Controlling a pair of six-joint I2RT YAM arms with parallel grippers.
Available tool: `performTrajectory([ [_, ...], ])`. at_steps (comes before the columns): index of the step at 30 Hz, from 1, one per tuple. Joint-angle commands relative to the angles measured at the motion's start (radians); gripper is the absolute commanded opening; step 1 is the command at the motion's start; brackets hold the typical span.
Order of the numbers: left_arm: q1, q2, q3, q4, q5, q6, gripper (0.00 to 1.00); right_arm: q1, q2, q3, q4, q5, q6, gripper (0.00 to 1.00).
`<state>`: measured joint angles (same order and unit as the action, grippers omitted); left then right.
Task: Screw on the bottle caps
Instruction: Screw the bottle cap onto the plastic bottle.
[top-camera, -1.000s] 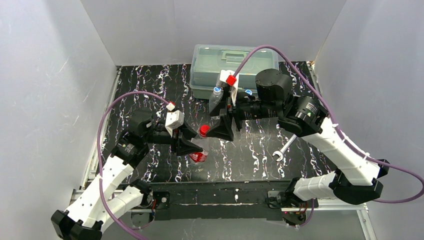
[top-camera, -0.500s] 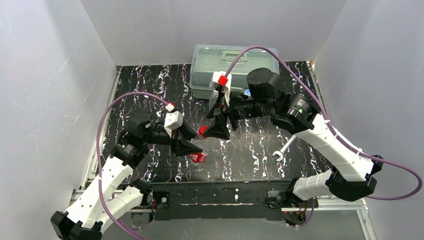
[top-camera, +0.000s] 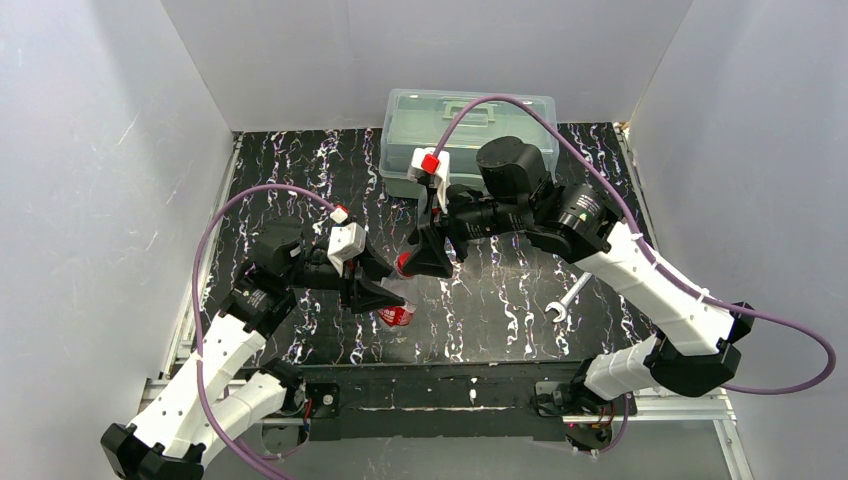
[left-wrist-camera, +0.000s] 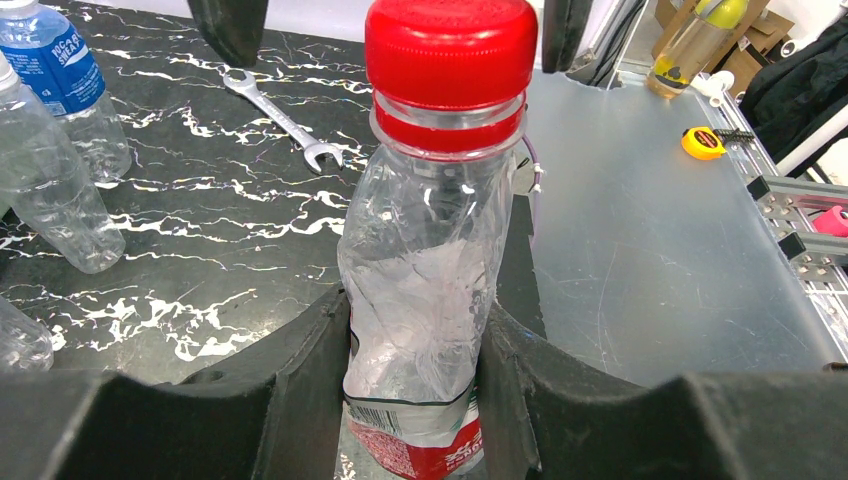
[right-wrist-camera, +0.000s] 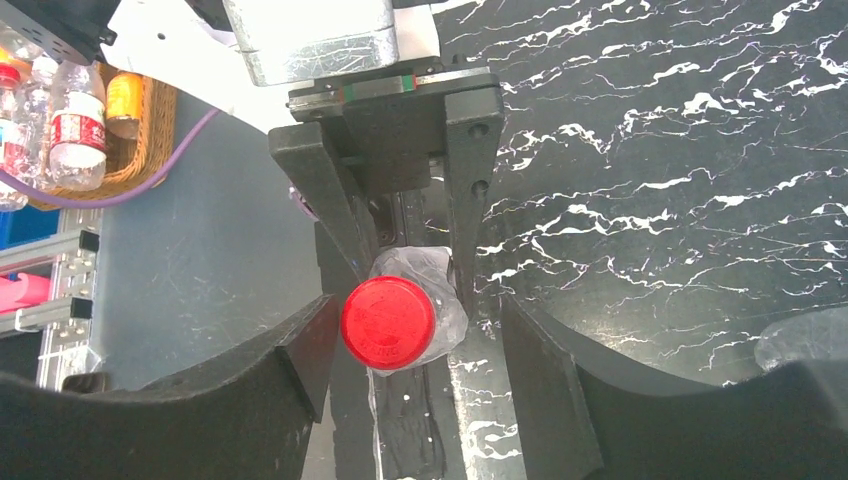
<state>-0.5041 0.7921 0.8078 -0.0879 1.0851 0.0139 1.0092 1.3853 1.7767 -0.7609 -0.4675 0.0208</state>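
Note:
My left gripper (left-wrist-camera: 415, 330) is shut on the crumpled body of a clear bottle with a red label (left-wrist-camera: 425, 250), holding it upright above the table. A red cap (left-wrist-camera: 450, 50) sits on the bottle's neck. In the top view this bottle (top-camera: 397, 315) stands between the two arms, with the left gripper (top-camera: 375, 295) beside it. My right gripper (right-wrist-camera: 415, 340) is open, its jaws on either side of the red cap (right-wrist-camera: 388, 322). The left jaw is almost against the cap and the right jaw stands well apart. The top view shows the right gripper (top-camera: 425, 262) over the cap (top-camera: 404, 262).
A blue-labelled bottle (left-wrist-camera: 60, 80) and a plain clear bottle (left-wrist-camera: 50, 200) stand on the black marbled table (top-camera: 300, 170) behind the held one. A silver wrench (top-camera: 563, 300) lies at the right. A translucent lidded box (top-camera: 470, 115) sits at the back.
The right arm has shifted slightly left with its gripper still at the red cap, with its jaws narrowing. The left gripper and its bottle have stayed still.

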Motion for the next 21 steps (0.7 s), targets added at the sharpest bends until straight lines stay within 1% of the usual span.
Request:
performTrajectory([
  [1,0.000,-0.010,0.023,-0.007,0.020,-0.006,0.00,0.003,-0.008,0.028,0.015,-0.022,-0.018,0.67],
  [6,0.001,-0.010,0.021,-0.004,0.014,-0.007,0.00,0.005,-0.003,0.025,0.014,-0.029,-0.019,0.60],
  [13,0.001,-0.008,0.018,0.000,0.003,-0.007,0.00,0.009,0.006,0.024,0.009,-0.043,-0.019,0.53],
  [18,0.001,-0.011,0.017,0.000,-0.009,-0.007,0.00,0.011,0.007,0.020,0.010,-0.049,-0.017,0.46],
  [21,0.001,-0.014,0.017,0.003,-0.035,-0.003,0.00,0.011,0.010,0.017,0.012,-0.045,-0.006,0.40],
])
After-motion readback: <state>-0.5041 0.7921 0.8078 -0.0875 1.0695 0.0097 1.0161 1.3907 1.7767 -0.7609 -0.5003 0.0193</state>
